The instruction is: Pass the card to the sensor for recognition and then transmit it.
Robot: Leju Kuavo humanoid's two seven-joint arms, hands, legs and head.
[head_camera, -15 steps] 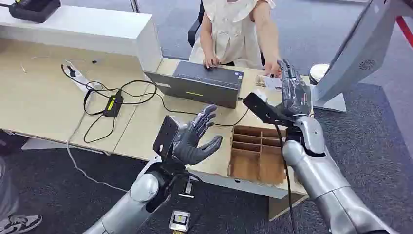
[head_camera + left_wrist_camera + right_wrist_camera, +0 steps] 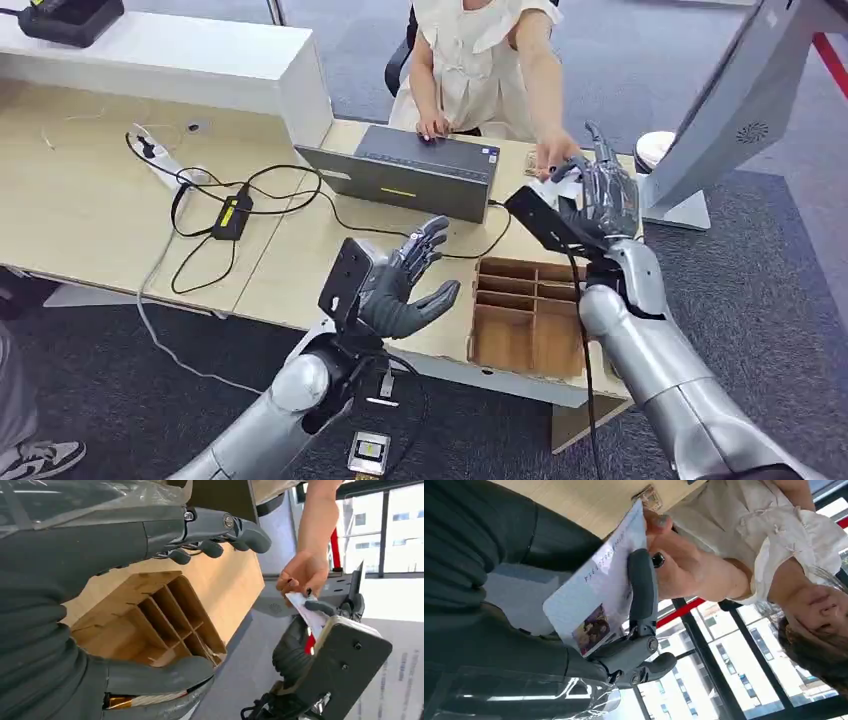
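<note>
A white card [image 2: 594,595] with a small picture and printed digits is pinched between the finger and thumb of my right hand [image 2: 600,195]. A person's hand [image 2: 679,565] grips the card's far edge at the same time. In the head view the card [image 2: 553,184] shows as a white sliver between that person's hand [image 2: 553,155] and my fingers, over the table near its far right corner. The grey box sensor [image 2: 415,170] lies on the table right of the tray, under my right arm. My left hand [image 2: 400,285] hovers open over the table's near edge, palm sideways and holding nothing.
A wooden divided tray [image 2: 528,318] sits at the table's near right edge, beside my left hand. Black cables and a power strip [image 2: 232,212] lie to the left. A tilted monitor on a stand [image 2: 735,110] rises at the right. The person sits behind the table.
The person's hand has shifted slightly, still holding the card. My right hand's fingers have curled in and the hand has dropped slightly. The left hand has hardly moved.
</note>
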